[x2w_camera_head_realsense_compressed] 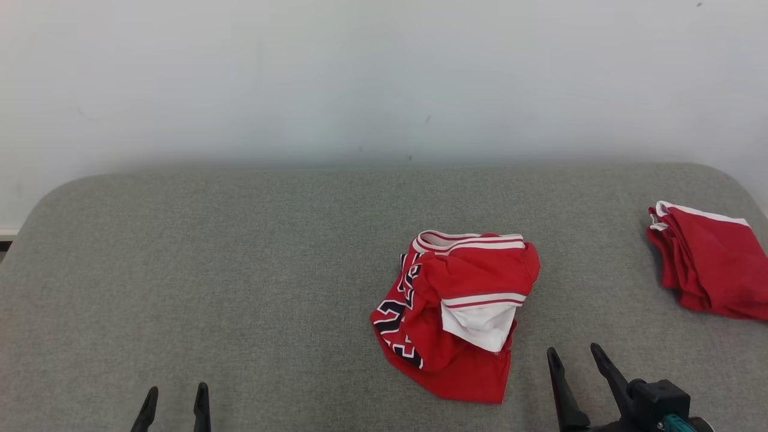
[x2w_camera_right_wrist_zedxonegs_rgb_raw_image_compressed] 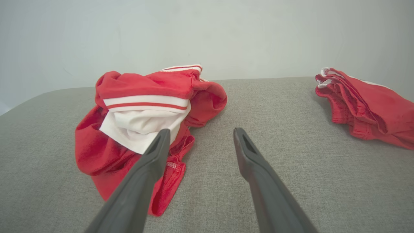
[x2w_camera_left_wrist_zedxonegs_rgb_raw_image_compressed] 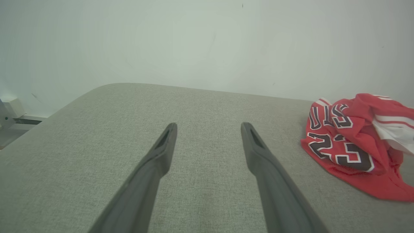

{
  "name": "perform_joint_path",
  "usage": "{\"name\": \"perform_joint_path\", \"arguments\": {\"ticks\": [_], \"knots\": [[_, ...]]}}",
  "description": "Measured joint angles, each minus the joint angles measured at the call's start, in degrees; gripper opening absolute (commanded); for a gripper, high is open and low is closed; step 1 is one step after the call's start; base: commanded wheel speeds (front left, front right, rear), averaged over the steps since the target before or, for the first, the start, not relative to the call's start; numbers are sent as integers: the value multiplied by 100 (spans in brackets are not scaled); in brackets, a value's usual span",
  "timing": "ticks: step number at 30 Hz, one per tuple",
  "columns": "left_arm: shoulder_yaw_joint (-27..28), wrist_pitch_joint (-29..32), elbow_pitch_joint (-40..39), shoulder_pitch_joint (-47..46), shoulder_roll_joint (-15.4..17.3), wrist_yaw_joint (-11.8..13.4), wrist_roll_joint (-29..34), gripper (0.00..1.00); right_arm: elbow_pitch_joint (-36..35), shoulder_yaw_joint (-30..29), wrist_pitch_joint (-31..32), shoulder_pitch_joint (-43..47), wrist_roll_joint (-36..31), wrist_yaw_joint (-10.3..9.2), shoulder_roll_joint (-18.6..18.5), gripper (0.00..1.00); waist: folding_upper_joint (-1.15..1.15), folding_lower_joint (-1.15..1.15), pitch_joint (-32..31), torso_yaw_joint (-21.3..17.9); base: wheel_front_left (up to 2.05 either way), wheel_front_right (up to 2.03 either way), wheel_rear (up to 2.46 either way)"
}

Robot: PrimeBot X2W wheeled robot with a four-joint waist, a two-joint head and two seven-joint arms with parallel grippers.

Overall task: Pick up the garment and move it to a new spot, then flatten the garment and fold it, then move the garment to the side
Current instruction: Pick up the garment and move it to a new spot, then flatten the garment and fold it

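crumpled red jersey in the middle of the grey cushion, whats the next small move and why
Probably ease the open right gripper forward and left onto the crumpled red jersey: it lies in a heap, untouched, close to that gripper, while the open left gripper sits farther off.

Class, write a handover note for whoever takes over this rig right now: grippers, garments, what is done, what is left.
Left gripper: open, empty, over the grey surface, well left of the jersey.
Right gripper: open, empty, just right of the jersey's near edge.
Jersey: crumpled mid-surface, not gripped. A second red garment, which looks folded, lies at the right edge.
Done: nothing yet on the jersey.
Left: pick up, move, flatten, fold, set aside.
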Motion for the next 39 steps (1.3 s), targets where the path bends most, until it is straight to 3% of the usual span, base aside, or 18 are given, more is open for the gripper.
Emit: {"name": "perform_joint_path", "arguments": {"ticks": [10,32,39], "knots": [[229,0,338,91,-54,-3,71,100,109,-36,41,-6,-56,0,18,100,0,0,20,-82,0,0,0],[22,111,216,54,-42,44,74,100,108,24,54,-29,-45,0,51,100,1,1,140,-114,0,0,0],[-363,370,59,-318,-78,-190,115,100,123,189,60,-181,-24,0,58,100,1,1,221,-277,0,0,0]]}}
